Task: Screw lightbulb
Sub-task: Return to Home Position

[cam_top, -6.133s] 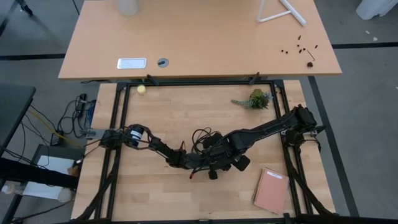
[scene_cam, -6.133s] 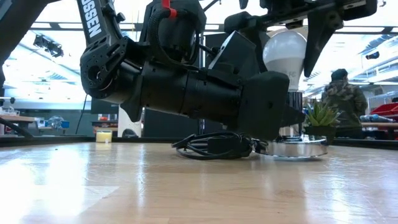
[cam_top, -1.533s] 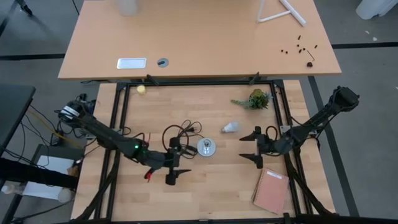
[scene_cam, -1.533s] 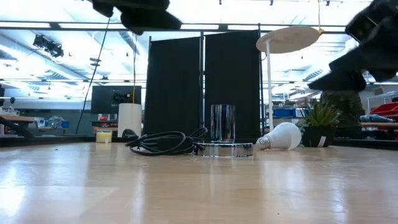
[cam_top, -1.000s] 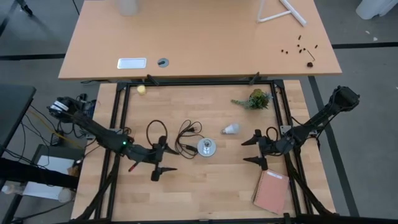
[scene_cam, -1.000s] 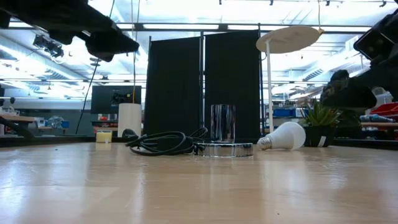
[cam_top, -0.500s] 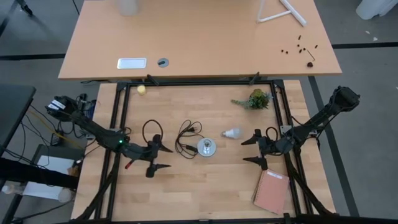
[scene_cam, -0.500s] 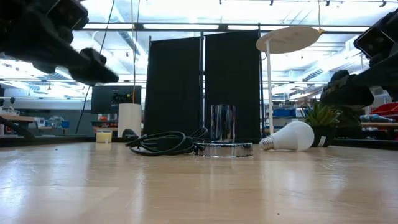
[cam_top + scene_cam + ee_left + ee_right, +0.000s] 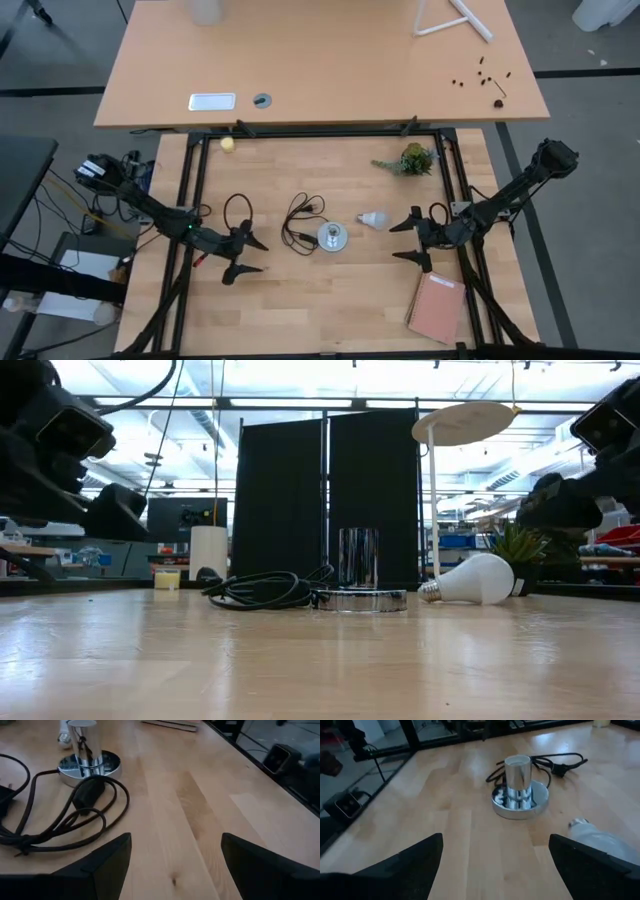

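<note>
Lightbulb: the small white frosted pear-shaped lightbulb (image 9: 372,217) with a silvery-grey screw base lies on its side on the light wooden worktop (image 9: 320,310), held by neither arm. Its screw base points toward the lamp socket.

Socket: the round silver socket disc with a shiny upright cylinder (image 9: 332,236) stands just beside the lightbulb, with a small gap between them. Nothing is screwed into it.

Cord: the black cord (image 9: 300,222) lies in loose loops on the far side of the socket from the lightbulb, running up to the disc.

Right gripper: the right gripper (image 9: 396,242) hangs near the lightbulb on the side away from the socket. Its fingers are spread wide and hold nothing.

Left gripper: the left gripper (image 9: 250,256) is beyond the cord loops, well apart from the lightbulb. Its fingers are spread wide and empty.

Plant: a small green spiky potted plant (image 9: 410,160) stands near the worktop's far edge, behind the lightbulb.

Notebook: a flat pinkish-brown notebook (image 9: 436,305) lies near the right front corner.

Yellow object: a small pale-yellow item (image 9: 228,144) sits at the far left corner, too small to tell what it is.
</note>
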